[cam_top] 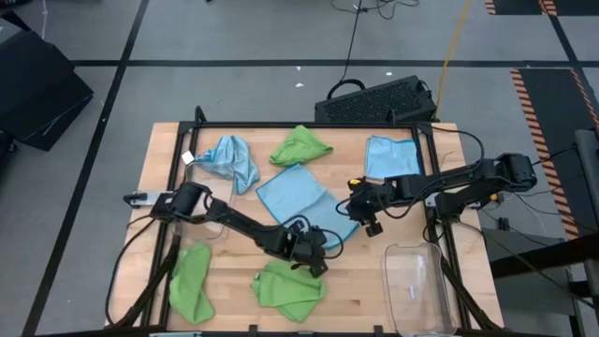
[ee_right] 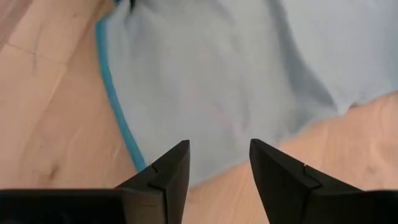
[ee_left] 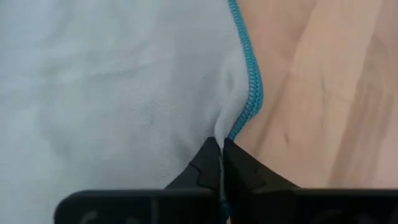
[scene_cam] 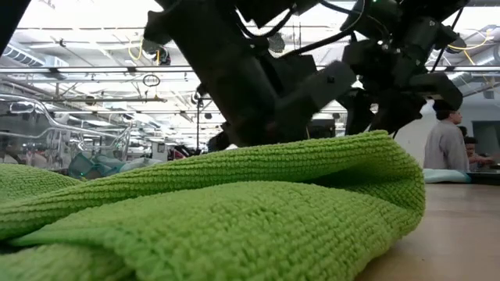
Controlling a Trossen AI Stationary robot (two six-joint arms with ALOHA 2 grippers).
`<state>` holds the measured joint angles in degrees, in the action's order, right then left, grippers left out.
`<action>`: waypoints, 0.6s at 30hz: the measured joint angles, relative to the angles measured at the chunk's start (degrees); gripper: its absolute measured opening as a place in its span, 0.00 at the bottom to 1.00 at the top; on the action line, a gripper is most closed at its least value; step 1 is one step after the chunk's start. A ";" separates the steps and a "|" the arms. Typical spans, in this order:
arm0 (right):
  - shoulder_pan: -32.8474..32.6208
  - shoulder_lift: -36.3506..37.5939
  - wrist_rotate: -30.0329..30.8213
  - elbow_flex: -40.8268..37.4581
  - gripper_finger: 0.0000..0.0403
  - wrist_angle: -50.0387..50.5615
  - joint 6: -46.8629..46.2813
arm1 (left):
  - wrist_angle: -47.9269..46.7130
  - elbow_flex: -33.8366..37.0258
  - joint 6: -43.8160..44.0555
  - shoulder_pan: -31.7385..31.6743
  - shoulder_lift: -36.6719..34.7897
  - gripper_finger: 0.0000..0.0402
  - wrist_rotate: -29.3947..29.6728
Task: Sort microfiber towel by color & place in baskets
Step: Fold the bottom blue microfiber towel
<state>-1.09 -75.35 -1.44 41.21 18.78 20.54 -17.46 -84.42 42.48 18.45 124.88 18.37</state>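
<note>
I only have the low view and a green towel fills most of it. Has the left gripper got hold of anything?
Observer: Yes. The left gripper is shut on the stitched edge of the middle blue towel, pinching a small fold of it.
Operator: And the right gripper?
Observer: The right gripper is open, hovering over the same towel's other edge, not holding it.
Operator: Where is the nearest basket?
Observer: One clear basket sits at the table's near right corner and looks empty of towels.
Operator: Any other blue towels out?
Observer: Two: a crumpled one at the far left and a flat one at the far right.
</note>
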 joint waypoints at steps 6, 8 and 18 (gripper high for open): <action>-0.10 0.09 -0.08 -0.02 0.40 0.17 -2.06 | 0.44 -0.04 1.20 -0.14 -4.09 0.01 0.92; -0.10 0.11 -0.08 -0.02 0.40 0.50 -2.07 | 0.61 -0.09 2.88 -0.44 -4.56 0.01 1.25; -0.12 0.11 -0.15 -0.02 0.40 3.21 -5.17 | -6.33 -0.07 18.38 -4.87 -4.85 0.01 0.86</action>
<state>-1.21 -75.24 -1.58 41.19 21.99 15.37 -23.79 -84.49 60.86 13.58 120.03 19.23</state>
